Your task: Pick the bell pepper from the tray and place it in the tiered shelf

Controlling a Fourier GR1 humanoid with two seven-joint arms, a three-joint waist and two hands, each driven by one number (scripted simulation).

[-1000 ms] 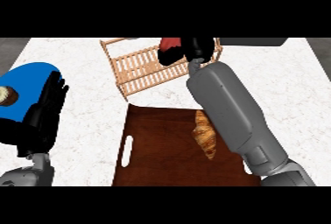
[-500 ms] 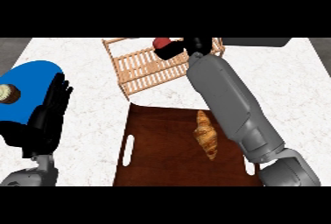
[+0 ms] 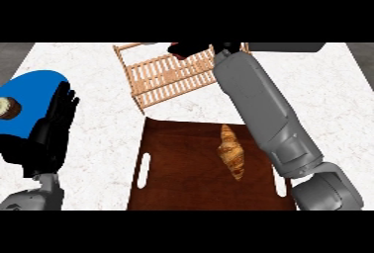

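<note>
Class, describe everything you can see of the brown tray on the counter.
The tray is a dark brown, wood-looking rectangle lying flat on the white counter, near the view's lower edge. Slot handles are cut near its left and right ends. A croissant lies on it, right of centre. The right forearm passes over its right side. The wooden shelf stands just beyond it.

The right forearm stretches up and across the brown tray [image 3: 182,173], its right hand [image 3: 201,49] at the far edge above the wooden shelf [image 3: 164,76], fingers curled. The left hand [image 3: 51,126] rests left of the tray, fingers straight and upright.
</note>
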